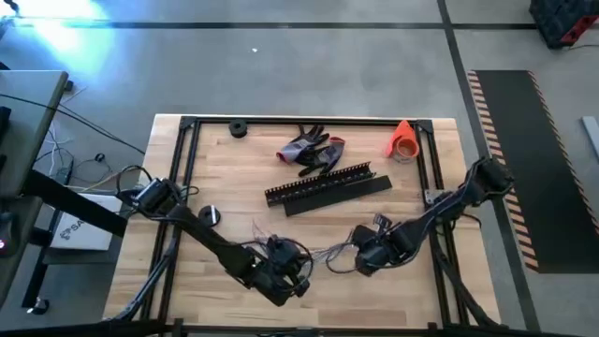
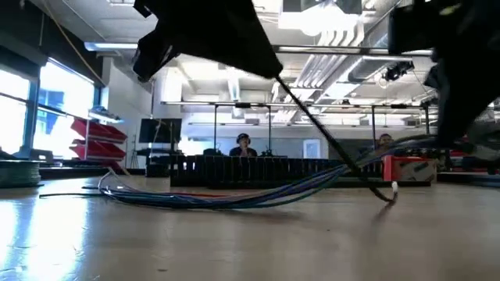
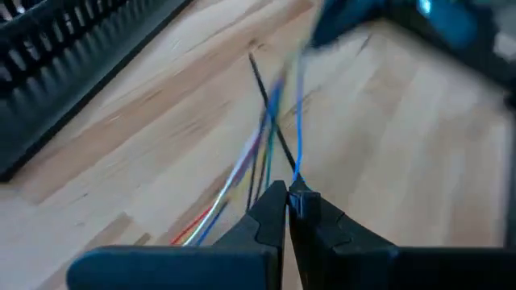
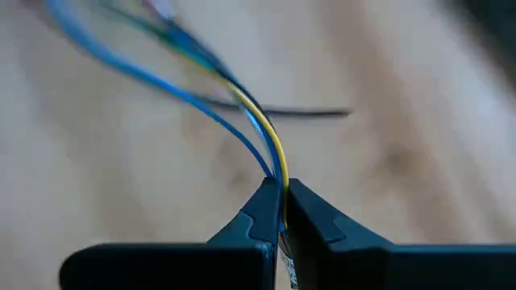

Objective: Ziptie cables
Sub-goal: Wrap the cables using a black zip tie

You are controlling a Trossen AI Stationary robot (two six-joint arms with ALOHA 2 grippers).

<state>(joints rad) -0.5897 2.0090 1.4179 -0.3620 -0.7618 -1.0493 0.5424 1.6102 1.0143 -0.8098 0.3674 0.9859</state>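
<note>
The cables lie low in the middle of the high view, a thin loose bundle running mostly left to right across the wooden counter between the two arms. From above they are faint and hard to separate; the low view shows them sagging along the counter and rising toward the right of the frame, with a dark strand ending in a small pale tip. The left gripper has its fingers pressed together on a thin black zip tie, with blue and other coloured strands beyond it. The right gripper has its fingers closed on blue and yellow strands; beyond them the picture is blurred. Above the cables in the high view lie black slotted strips, then gloves, an orange cone at upper right and a black roll.
</note>
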